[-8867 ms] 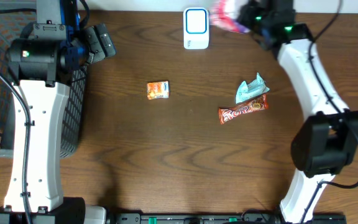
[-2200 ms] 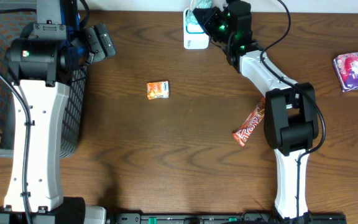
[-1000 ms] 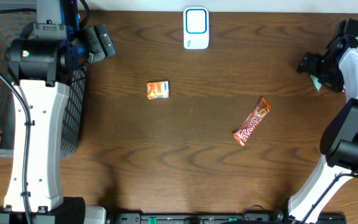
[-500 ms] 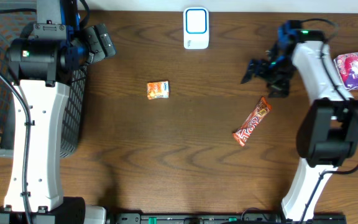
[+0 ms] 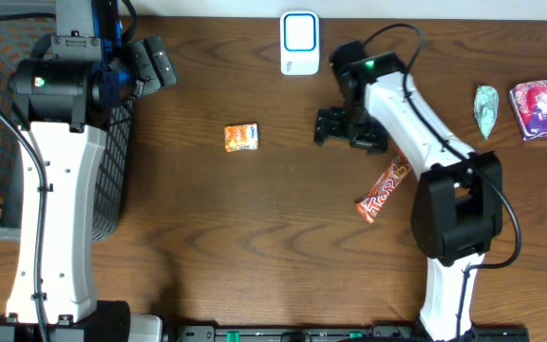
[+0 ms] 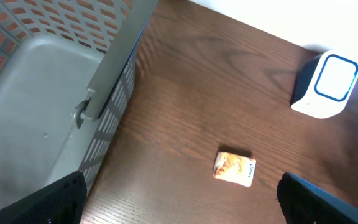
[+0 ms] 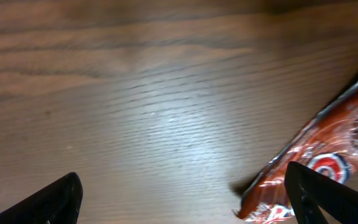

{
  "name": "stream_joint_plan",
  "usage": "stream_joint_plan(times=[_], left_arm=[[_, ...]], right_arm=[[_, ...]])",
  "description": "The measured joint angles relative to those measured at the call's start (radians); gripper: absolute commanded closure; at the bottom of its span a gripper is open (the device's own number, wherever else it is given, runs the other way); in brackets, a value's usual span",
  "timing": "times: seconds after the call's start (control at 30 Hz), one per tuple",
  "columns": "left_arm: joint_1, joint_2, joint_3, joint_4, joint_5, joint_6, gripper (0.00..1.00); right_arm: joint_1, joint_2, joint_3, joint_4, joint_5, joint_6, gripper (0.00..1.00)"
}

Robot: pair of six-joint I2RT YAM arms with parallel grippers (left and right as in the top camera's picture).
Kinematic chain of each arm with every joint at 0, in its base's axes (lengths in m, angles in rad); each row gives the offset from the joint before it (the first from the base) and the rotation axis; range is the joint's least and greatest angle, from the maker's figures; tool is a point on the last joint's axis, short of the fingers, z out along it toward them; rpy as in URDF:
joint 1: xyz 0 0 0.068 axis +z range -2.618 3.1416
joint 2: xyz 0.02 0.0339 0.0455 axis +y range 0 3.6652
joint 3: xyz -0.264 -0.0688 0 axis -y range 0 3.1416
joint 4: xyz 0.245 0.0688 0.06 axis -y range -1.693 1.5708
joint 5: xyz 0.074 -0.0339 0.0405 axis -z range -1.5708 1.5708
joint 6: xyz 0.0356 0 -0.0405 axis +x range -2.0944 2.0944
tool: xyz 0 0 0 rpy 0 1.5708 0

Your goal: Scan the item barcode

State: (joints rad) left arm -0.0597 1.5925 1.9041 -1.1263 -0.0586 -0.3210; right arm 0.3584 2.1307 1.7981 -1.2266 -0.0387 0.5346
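Though agape, right pincer (image 5: 349,131) between orange packet (image 5: 240,138) and candy bar (image 5: 386,185).

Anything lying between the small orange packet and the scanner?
No, only bare table lies between the small orange packet and the scanner; the left wrist view shows it, overhead too.

Right wrist view: candy bar (image 7: 331,149) cut off at right edge; orange packet (image 5: 240,138) print unreadably small overhead.
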Motion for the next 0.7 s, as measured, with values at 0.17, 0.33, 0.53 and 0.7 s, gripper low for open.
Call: stream_joint_plan(times=[0.17, 0.33, 0.53, 0.7], left_arm=[[0.000, 0.000, 0.000, 0.000, 0.000, 0.000, 0.02], [0.000, 0.000, 0.000, 0.000, 0.000, 0.000, 0.02], [0.000, 0.000, 0.000, 0.000, 0.000, 0.000, 0.02], [0.000, 0.000, 0.000, 0.000, 0.000, 0.000, 0.02]], right_arm=[[0.037, 0.000, 0.000, 0.018, 0.012, 0.006, 0.01], [0.068, 0.000, 0.000, 0.023, 0.009, 0.036, 0.01], [0.097, 0.000, 0.000, 0.060, -0.021, 0.051, 0.26], [0.123, 0.000, 0.000, 0.068, -0.085, 0.068, 0.11]])
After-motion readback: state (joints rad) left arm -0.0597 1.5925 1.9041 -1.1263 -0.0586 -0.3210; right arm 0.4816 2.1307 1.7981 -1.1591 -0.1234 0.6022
